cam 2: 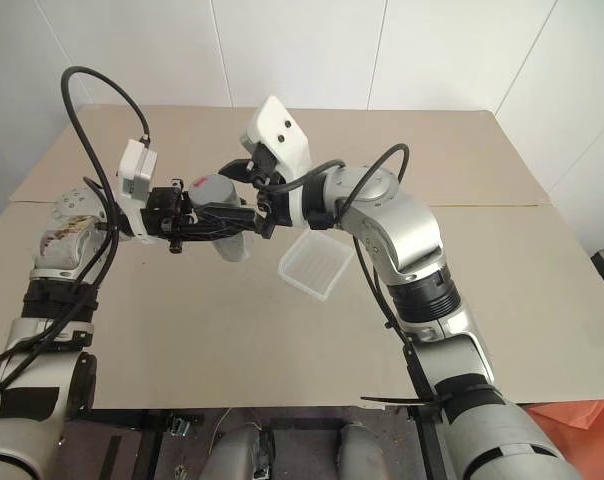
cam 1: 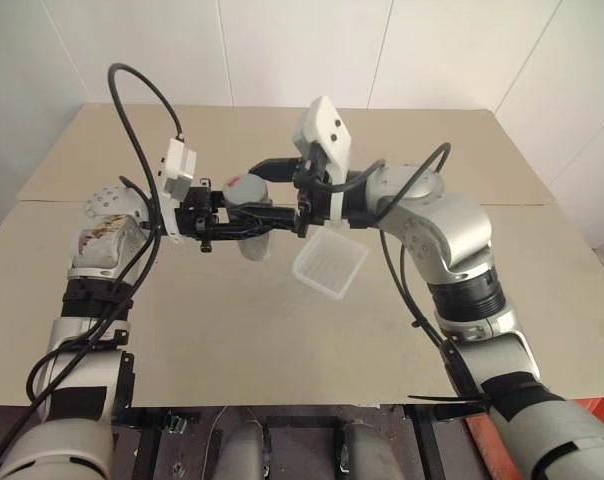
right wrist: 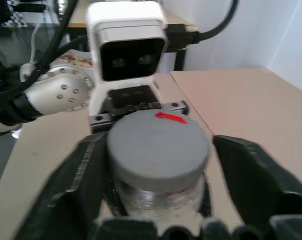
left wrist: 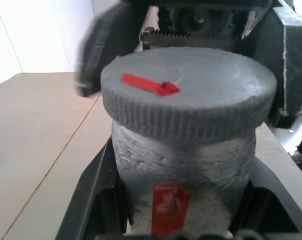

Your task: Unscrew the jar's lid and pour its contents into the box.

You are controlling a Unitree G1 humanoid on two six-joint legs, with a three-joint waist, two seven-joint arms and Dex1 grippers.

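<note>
Left fingers (left wrist: 103,200) clench the jar (left wrist: 183,170); right fingers (right wrist: 78,170) flank the lid (right wrist: 158,145), apart.

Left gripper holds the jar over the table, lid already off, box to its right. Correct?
Not quite: the lid is on the jar, as the left wrist view shows. The rest holds: the left gripper grips the jar over the table, box to its right.
</note>
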